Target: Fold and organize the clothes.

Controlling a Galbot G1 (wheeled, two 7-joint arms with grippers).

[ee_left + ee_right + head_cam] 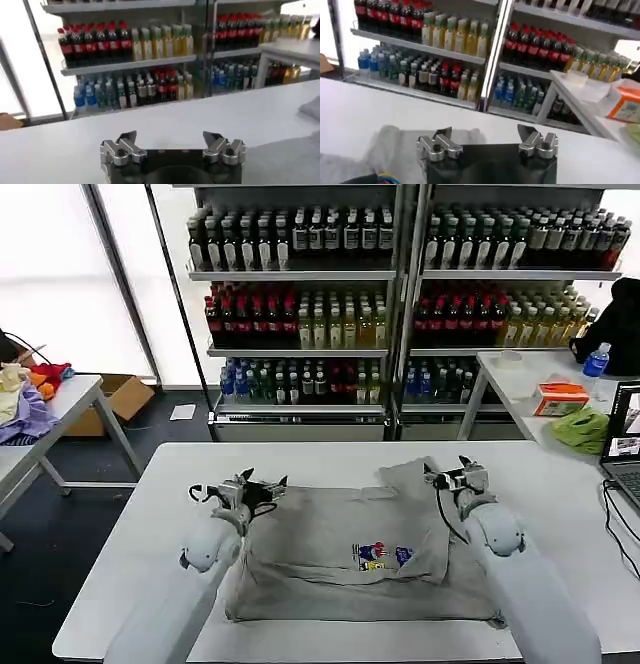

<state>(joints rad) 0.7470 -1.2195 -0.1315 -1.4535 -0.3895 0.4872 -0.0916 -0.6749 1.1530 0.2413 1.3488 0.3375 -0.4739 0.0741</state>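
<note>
On the white table lies a light grey shirt, its long side running left to right, with a fold running left to right across its near part and a small multicoloured print showing. Both open, the left gripper and right gripper hover over its far edge.

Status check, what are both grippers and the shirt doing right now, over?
Left gripper open, over shirt's far left edge. Right gripper open, at far right corner. Grey shirt flat on white table, partly folded, print up. Nothing in the way.
</note>
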